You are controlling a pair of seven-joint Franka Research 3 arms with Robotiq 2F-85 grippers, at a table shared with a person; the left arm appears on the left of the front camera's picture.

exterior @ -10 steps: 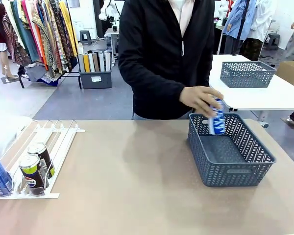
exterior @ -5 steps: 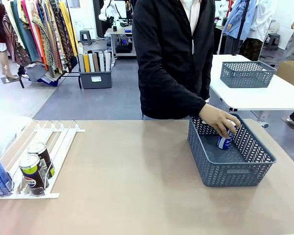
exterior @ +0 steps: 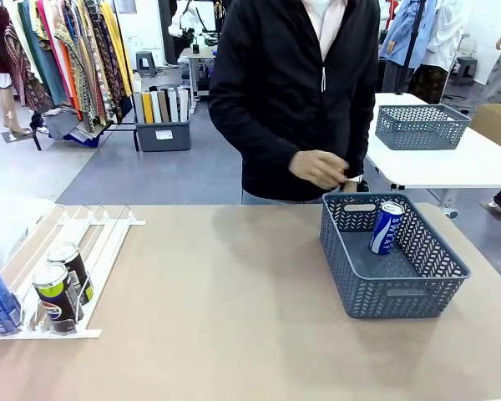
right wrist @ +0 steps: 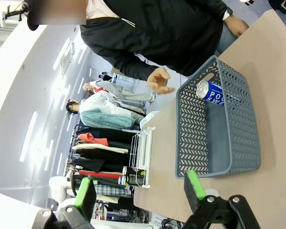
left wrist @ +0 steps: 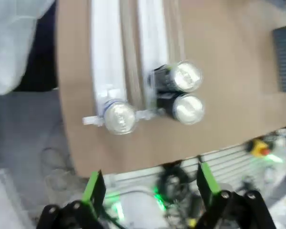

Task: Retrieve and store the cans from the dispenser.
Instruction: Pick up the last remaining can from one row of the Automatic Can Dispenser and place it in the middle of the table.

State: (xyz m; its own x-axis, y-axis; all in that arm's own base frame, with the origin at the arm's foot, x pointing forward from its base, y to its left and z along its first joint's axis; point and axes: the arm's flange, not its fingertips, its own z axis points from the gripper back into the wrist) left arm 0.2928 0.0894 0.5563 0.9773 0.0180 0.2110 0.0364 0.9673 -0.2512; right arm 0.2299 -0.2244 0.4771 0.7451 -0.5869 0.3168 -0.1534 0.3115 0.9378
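Left gripper [left wrist: 150, 180] open, hovering short of the dispenser [left wrist: 105, 47]; cans [left wrist: 187, 77] stand upright straight ahead, far from the open right gripper [right wrist: 139, 186].

Blue Pocari Sweat cans [exterior: 387, 227]: two
Black Pepsi cans [exterior: 53, 296]: two
Dispenser [exterior: 108, 240]: one
Grey mesh baskets [exterior: 398, 294]: two

Left wrist view blurred: cans [left wrist: 188, 107] ahead of the left gripper [left wrist: 148, 175] sit end-on, labels unreadable. Far beyond the right gripper [right wrist: 138, 181], the dispenser [right wrist: 143, 150] contents are too small to tell.
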